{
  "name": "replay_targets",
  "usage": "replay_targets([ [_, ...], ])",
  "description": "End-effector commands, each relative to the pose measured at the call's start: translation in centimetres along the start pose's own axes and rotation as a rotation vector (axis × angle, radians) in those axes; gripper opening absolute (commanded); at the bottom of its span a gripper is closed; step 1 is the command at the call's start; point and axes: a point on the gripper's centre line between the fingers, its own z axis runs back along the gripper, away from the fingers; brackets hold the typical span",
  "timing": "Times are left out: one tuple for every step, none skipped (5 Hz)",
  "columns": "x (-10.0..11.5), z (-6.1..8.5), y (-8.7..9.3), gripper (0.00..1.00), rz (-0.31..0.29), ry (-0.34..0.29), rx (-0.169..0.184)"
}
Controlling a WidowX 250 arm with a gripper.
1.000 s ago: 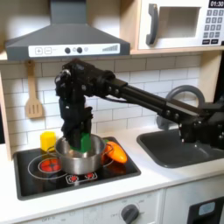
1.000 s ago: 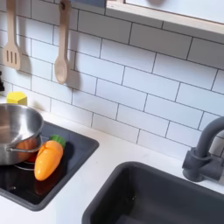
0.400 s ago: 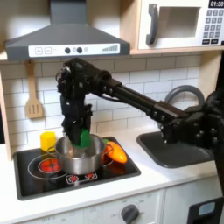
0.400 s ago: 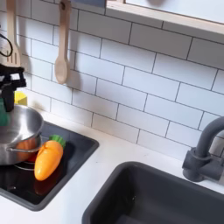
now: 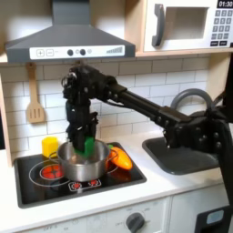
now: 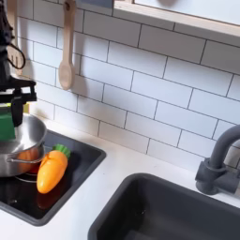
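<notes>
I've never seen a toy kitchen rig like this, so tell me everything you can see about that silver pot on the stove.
The pot is a round, shiny, metal-looking pan with a rolled rim, standing upright on the black toy stovetop. In both exterior views the tool holds a green object just over its opening. A toy carrot lies beside it on the second exterior view's right; whether they touch is unclear. A yellow item sits behind it.

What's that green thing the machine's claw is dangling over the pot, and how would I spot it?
Start at the black stovetop under the range hood, where a silver pot stands. Just above its rim, the end effector holds a small green block. It is the one green piece held in the air; the orange toy carrot lies beside the pot, and a yellow object stands behind it.
</notes>
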Motion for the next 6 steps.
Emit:
replay_targets([
  [-0.5,-0.5,0.5,0.00,-0.017,0.011,0.018],
  [-0.2,-1.6,0.9,0.00,-0.015,0.033,0.029],
  [-0.3,-1.5,0.6,0.00,-0.027,0.024,0.029],
  [-0.3,-1.4,0.6,0.00,-0.028,0.021,0.025],
  [-0.4,-1.8,0.7,1.00,-0.031,0.030,0.025],
  [-0.5,-1.9,0.7,1.00,-0.034,0.031,0.029],
])
